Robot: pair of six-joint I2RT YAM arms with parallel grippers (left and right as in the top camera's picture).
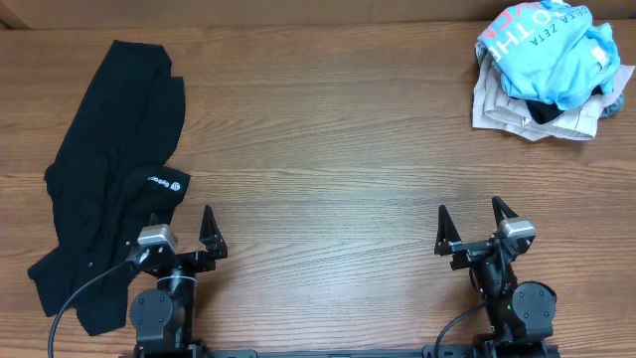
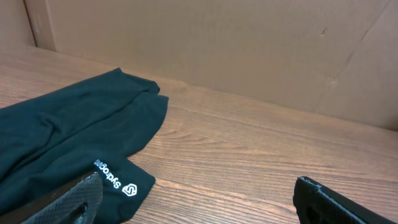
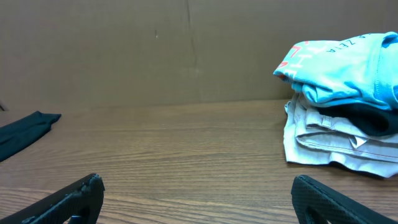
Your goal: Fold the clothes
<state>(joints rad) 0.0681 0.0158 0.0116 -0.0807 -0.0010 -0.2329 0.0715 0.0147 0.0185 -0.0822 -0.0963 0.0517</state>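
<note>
The black garment (image 1: 104,169) lies crumpled in a long strip down the left side of the table, its white printed logo (image 1: 167,181) facing up near my left arm. In the left wrist view the garment (image 2: 68,137) fills the left half, logo (image 2: 115,179) close to my left finger. My left gripper (image 1: 181,231) is open and empty, right beside the garment's near edge. My right gripper (image 1: 471,224) is open and empty over bare wood at the front right. A black tip of the garment (image 3: 25,134) shows far left in the right wrist view.
A pile at the back right holds a light blue T-shirt (image 1: 552,45) with pink-and-white lettering on top of a beige garment (image 1: 517,109); it also shows in the right wrist view (image 3: 342,81). A cardboard wall (image 2: 249,43) stands behind the wooden table (image 1: 328,149).
</note>
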